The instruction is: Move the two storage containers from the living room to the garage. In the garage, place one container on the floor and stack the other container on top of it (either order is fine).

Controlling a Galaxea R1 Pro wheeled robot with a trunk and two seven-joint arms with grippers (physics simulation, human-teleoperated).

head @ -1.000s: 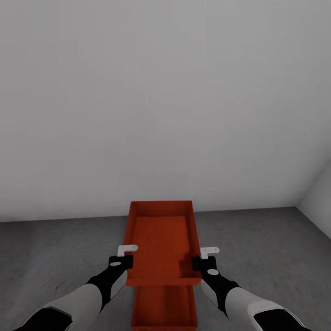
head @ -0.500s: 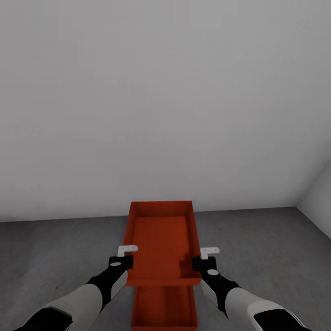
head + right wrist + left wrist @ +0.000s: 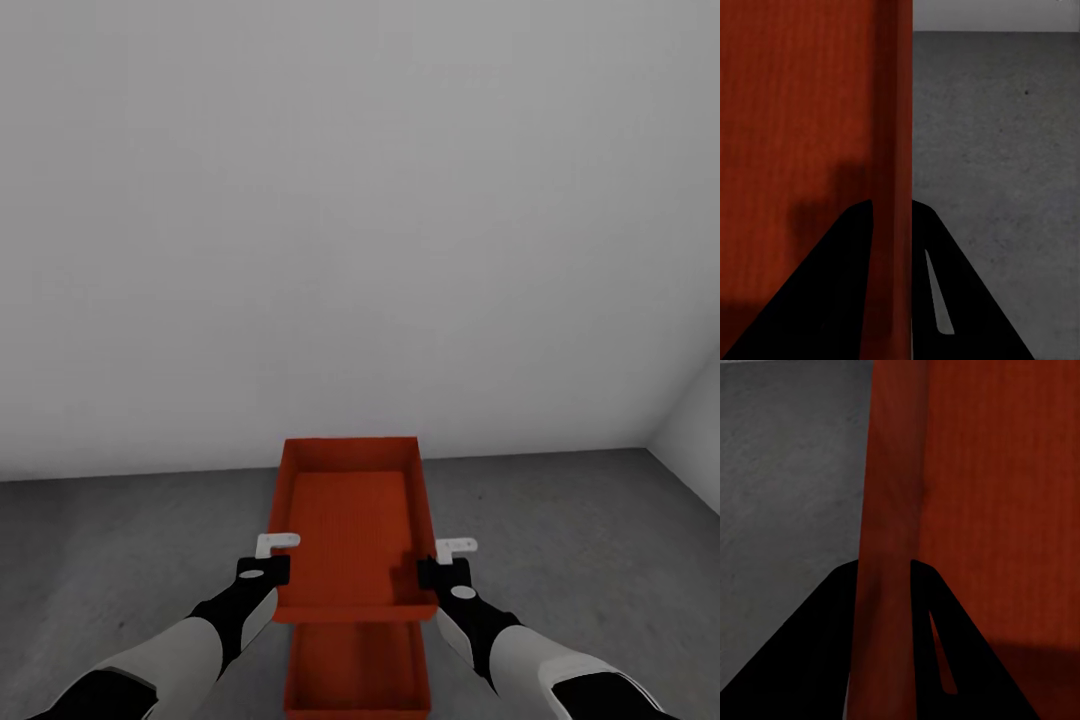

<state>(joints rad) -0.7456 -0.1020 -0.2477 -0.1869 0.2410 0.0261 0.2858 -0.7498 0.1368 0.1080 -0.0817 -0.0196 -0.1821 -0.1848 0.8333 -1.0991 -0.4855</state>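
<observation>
1. Nothing has shifted over the last second: arms, bins and camera all sit as they did, so the stacking step seems paused rather than advancing.
2. The left gripper (image 3: 270, 556) pinches the upper bin's (image 3: 352, 520) left wall; the right gripper (image 3: 447, 560) pinches its right wall, so the bin hangs between them.
3. Below and nearer the robot than the grippers, the lower bin (image 3: 356, 672) lies on the grey floor (image 3: 120, 550), well away from the pale wall (image 3: 350, 220).
4. Head view shows both bins' offset; the left wrist view shows a finger (image 3: 817, 645) on each side of the thin wall (image 3: 881, 510), as does the right.
</observation>
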